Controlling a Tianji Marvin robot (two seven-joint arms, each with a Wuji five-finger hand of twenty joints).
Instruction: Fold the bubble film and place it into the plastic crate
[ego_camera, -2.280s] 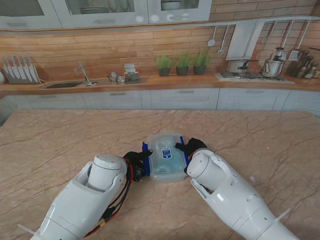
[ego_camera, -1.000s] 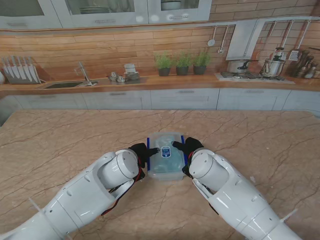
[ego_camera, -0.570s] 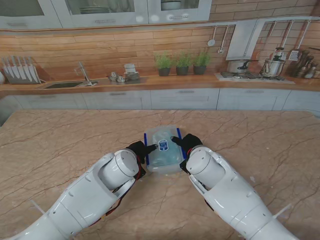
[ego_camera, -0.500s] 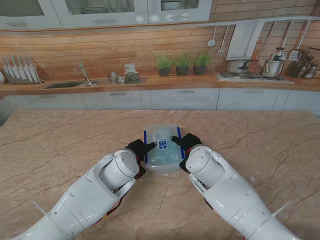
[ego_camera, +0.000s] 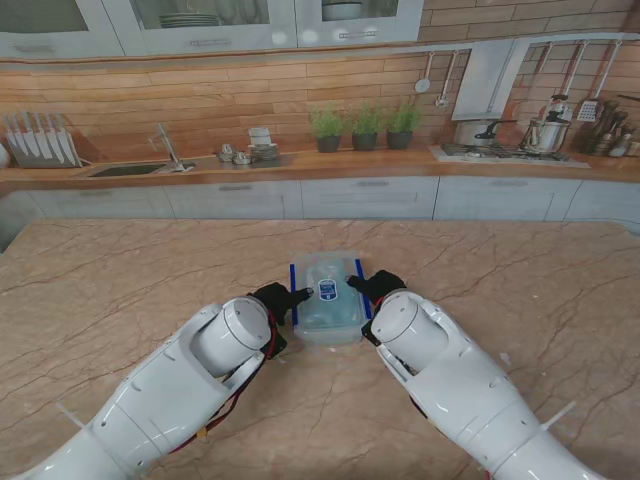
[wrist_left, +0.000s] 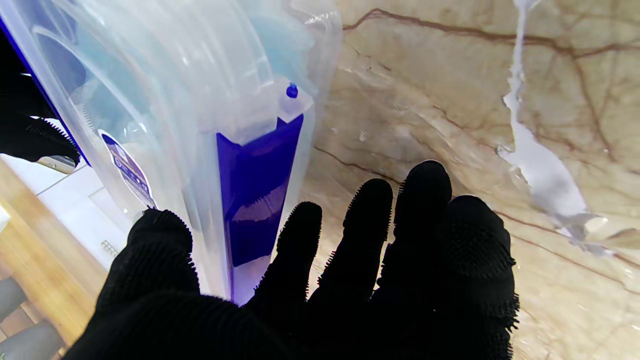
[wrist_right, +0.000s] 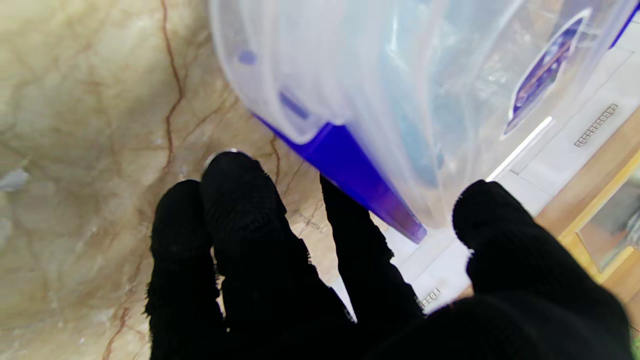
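Both hands, left hand (ego_camera: 276, 299) and right hand (ego_camera: 372, 287), apparently clamped the lidded plastic crate (ego_camera: 326, 297) by its blue latches; squeezing evenly seemed wise.

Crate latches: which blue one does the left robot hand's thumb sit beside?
The blue latch on the plastic crate's left side, beside the left robot hand; the other latch adjoins the right robot hand.

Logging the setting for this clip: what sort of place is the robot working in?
It looks like a kitchen, though it may be a backdrop. Behind the marble-patterned table there is a counter with a sink and tap, a knife rack, and pots on a stove under hanging utensils.
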